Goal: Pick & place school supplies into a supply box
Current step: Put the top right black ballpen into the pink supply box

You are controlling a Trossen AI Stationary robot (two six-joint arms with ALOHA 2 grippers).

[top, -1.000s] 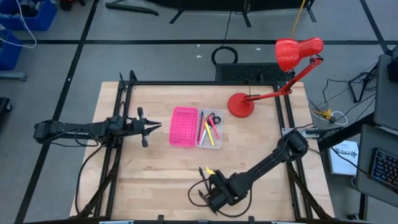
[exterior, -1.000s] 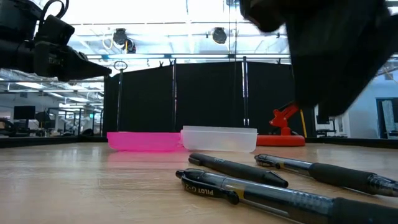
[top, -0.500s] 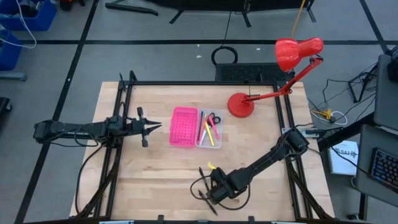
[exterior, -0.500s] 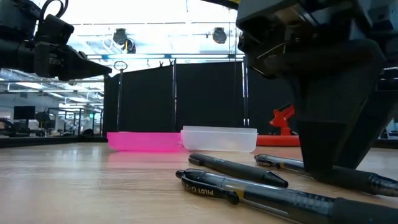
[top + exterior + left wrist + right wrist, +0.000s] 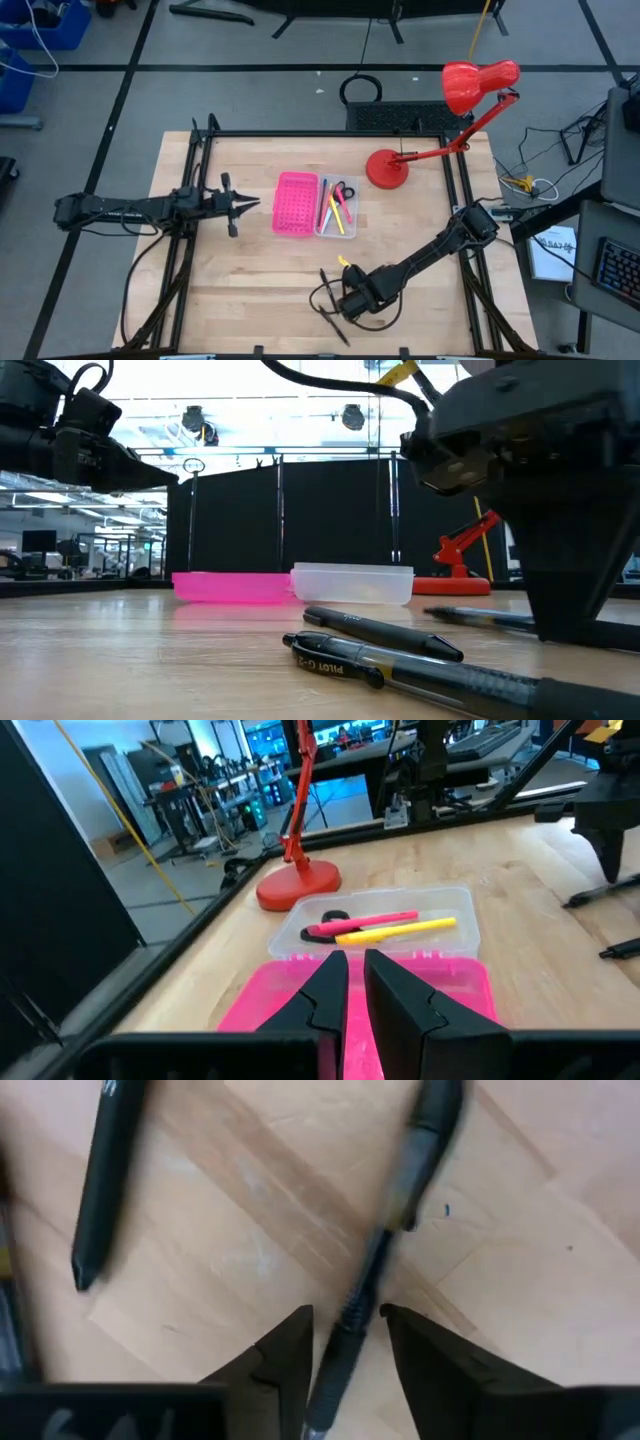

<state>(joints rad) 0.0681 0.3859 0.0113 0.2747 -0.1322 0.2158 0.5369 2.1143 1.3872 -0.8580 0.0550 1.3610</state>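
A red desk lamp (image 5: 440, 130) stands on the wooden surface (image 5: 250, 290), its round base (image 5: 386, 169) at the far edge and its shade (image 5: 478, 84) reaching out past the corner. Nearer the middle of the surface than the lamp's base lies a bright pink perforated tray (image 5: 295, 204).

The right end effector (image 5: 345, 1342) points straight down, fingers parted on either side of its midline. The left end effector (image 5: 355, 992) reaches level, fingers nearly together.
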